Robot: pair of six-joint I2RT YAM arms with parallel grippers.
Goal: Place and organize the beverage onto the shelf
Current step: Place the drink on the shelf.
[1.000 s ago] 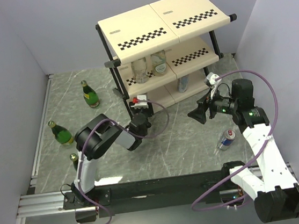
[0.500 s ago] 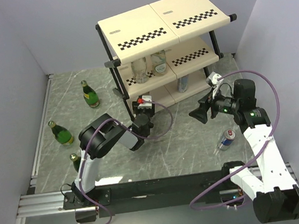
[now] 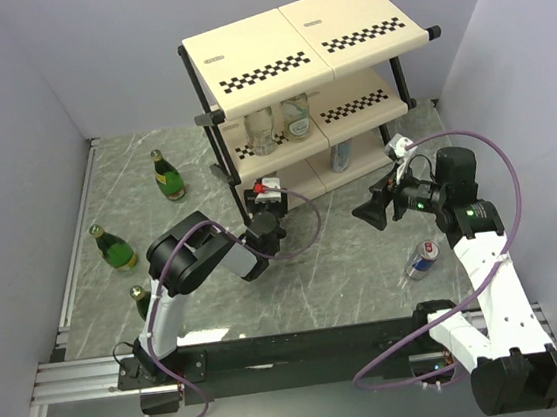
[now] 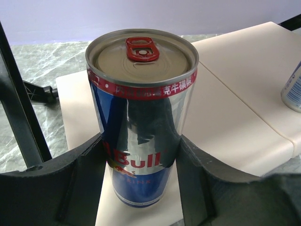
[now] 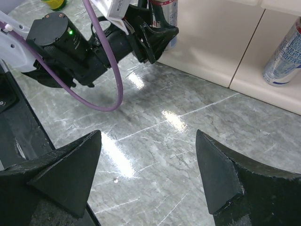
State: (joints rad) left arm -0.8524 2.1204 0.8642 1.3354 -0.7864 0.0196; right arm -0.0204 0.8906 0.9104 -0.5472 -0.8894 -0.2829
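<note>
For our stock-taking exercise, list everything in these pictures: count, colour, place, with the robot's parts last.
Green bottles: three, green, yellow labels, on the table left of the shelf.
Clear bottles: two, clear, shelf's middle tier.
Shelf can: one, silver-and-blue, bottom tier, right panel.
Held can: one, silver-and-blue, on the bottom tier's left panel.
Loose can: one, silver-and-blue, standing on the table, right side.
Shelf: one, cream panels, black frame, far side.
Table: one, grey marbled.
Left gripper: one, black, shut on the held can.
Right gripper: one, black, open over the table.
</note>
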